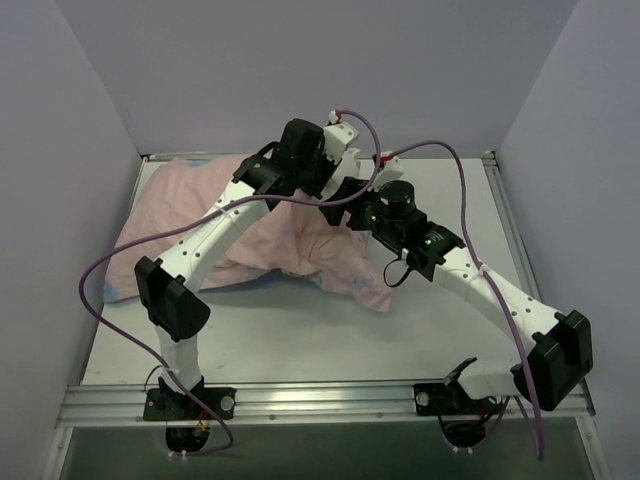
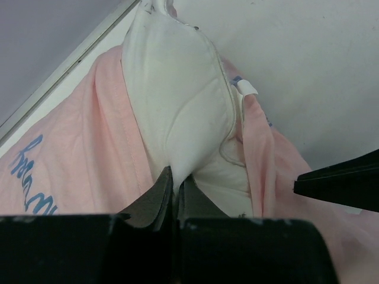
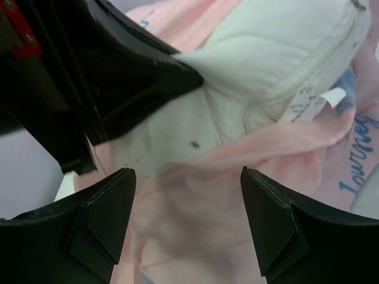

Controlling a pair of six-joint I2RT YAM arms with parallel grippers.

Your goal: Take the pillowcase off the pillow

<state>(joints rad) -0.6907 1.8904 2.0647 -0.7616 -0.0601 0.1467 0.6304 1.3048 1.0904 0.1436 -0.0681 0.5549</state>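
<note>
Clearly, the left gripper [image 2: 174,176] is pinching a fold of the pillow [image 2: 177,100], its two black fingers pressed together with only the white fabric between them. The pillow is poking out of the mouth of the pillowcase [image 2: 89,148], which is bunching around it on both sides with the pale pink face outward. In the top view the pillowcase [image 1: 170,205] is lying crumpled across the far left part of the table [image 1: 300,335], reaching toward the middle, with both wrists meeting over its right-hand end; the pillow itself is mostly hiding under the arms there. The right gripper [image 3: 186,173] is hovering just over the pink cloth beside the exposed pillow [image 3: 284,47], its jaws standing wide apart and gripping nothing. One of its fingertips [image 2: 337,183] is showing at the right edge of the left wrist view, close to the cloth, though I cannot tell whether it is touching. A white care label [image 3: 308,100] is sticking out at the pillow's seam, and blue lettering [image 3: 360,148] is showing on the pillowcase next to it.
</note>
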